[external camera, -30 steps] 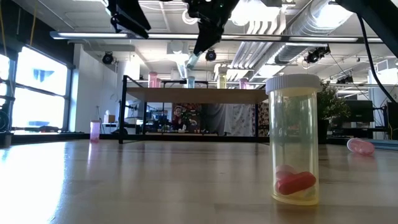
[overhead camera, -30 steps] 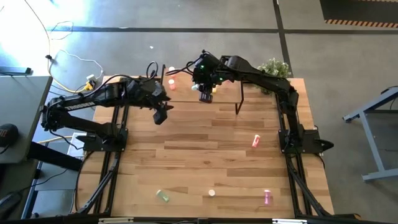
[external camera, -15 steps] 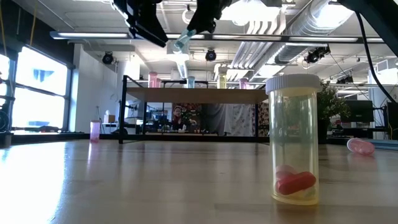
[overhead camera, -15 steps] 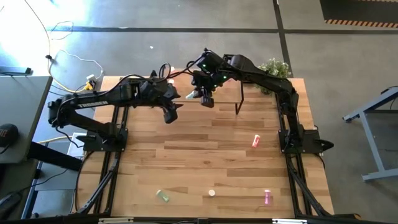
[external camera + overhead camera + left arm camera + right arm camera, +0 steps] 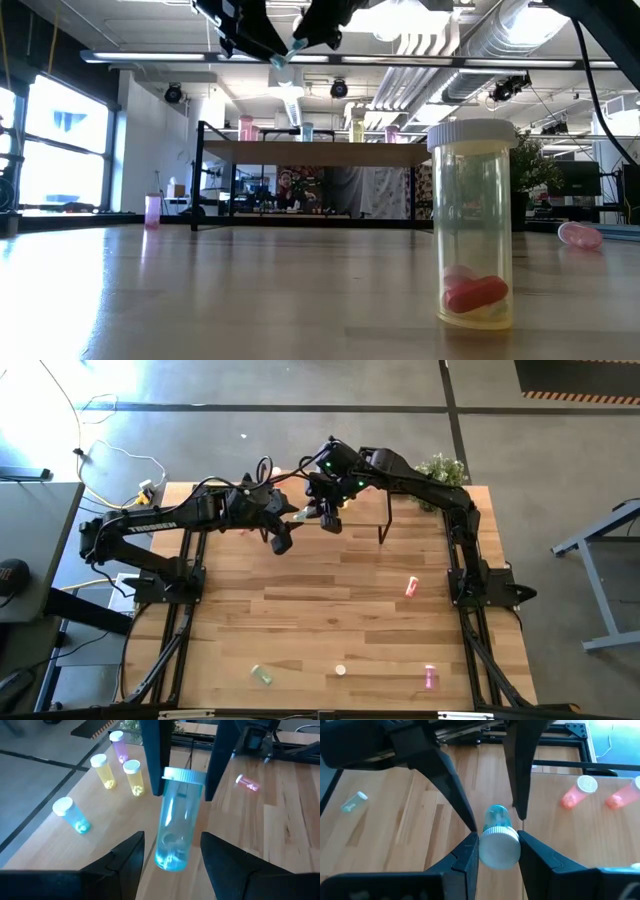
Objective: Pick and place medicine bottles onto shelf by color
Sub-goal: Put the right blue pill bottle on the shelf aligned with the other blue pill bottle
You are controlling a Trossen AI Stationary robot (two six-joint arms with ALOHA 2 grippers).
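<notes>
Left arm swung in toward right since earlier frame; mid-air handover of blue bottle above shelf end.
Right gripper (image 5: pixel 498 851) pinches the blue bottle (image 5: pixel 174 820) by its white cap, body hanging out toward the other arm so it can be taken by the barrel. Left gripper (image 5: pixel 172 851) is spread, fingers either side of the bottle's lower end, not pressed on it yet. Likely a regrasp so the bottle can be stood upright. Both meet above the table's far side near the shelf (image 5: pixel 310 152). Yellow, pink and blue bottles already stand on the shelf (image 5: pixel 132 777); a yellow bottle (image 5: pixel 472 225) with red capsules, a pink bottle (image 5: pixel 411 587) and others wait on the table (image 5: pixel 330 630).
</notes>
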